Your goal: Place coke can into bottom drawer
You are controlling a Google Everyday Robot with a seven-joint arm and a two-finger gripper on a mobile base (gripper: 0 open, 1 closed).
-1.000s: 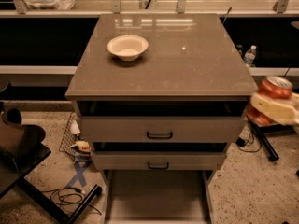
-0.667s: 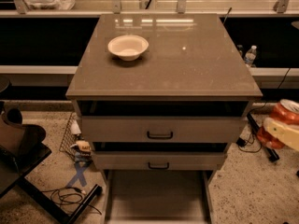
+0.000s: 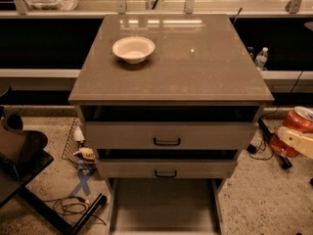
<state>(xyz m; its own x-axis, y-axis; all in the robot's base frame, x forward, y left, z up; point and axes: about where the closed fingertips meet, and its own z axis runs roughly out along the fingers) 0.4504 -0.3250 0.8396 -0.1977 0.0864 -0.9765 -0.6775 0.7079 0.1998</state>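
Note:
The coke can (image 3: 293, 126), red with a silver top, is at the right edge of the camera view, beside the cabinet and level with the upper drawers. My gripper (image 3: 293, 140) is shut on it, with a pale finger (image 3: 299, 140) lying across the can's front. The bottom drawer (image 3: 164, 204) is pulled out at the cabinet's foot, a grey tray with thin side rails and a bare floor. The can is to the right of the drawer and well above it.
A white bowl (image 3: 133, 48) sits on the brown cabinet top (image 3: 195, 67). Two upper drawers with black handles (image 3: 167, 142) are shut. A water bottle (image 3: 261, 58) stands behind at right. Cables (image 3: 73, 207) and a black stand (image 3: 19, 165) lie on the floor at left.
My gripper with the coke can has moved a little downward and sideways at the right side of the cabinet. Nothing else moved.

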